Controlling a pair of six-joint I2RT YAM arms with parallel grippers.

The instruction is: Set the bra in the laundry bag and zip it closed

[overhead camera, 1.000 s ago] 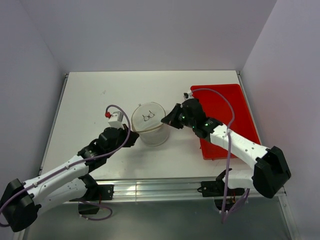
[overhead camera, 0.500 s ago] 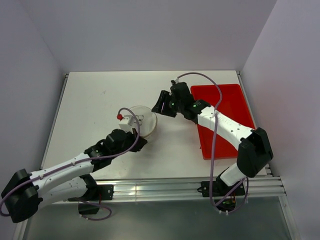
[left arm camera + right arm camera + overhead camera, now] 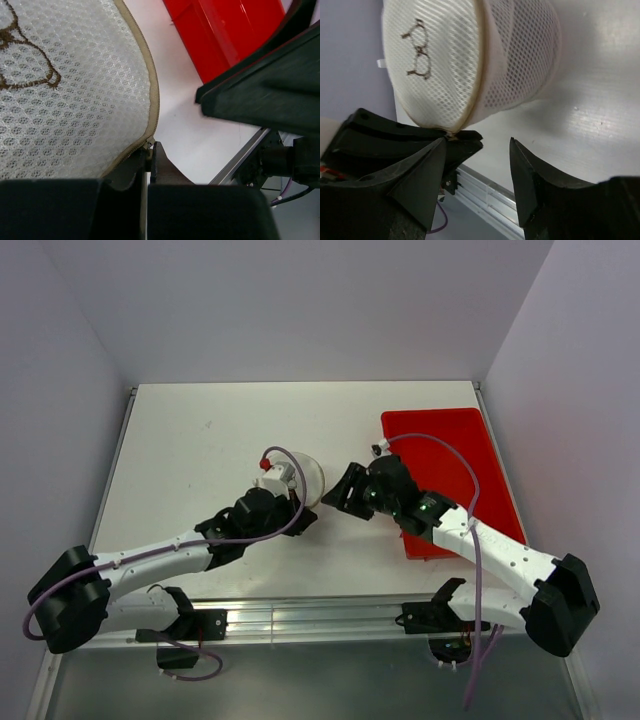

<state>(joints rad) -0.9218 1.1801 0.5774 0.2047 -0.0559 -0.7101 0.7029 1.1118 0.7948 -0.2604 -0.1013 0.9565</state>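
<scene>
The laundry bag is a white mesh pouch with a tan zipper edge, held tilted above mid-table and half covered by my left wrist. Its lid carries a brown glasses drawing. My left gripper is shut on the zipper pull at the bag's rim. My right gripper stands open just right of the bag, with only table between its fingers and not touching the bag. In the top view the right gripper faces the left gripper. The bra shows in no view.
The red tray lies at the right of the table, under my right arm; its corner is close to the bag. The aluminium rail runs along the table's near edge.
My left gripper has travelled right around the bag's rim, staying shut. The right gripper opened, swung up and away from the bag, then came back beside it.
</scene>
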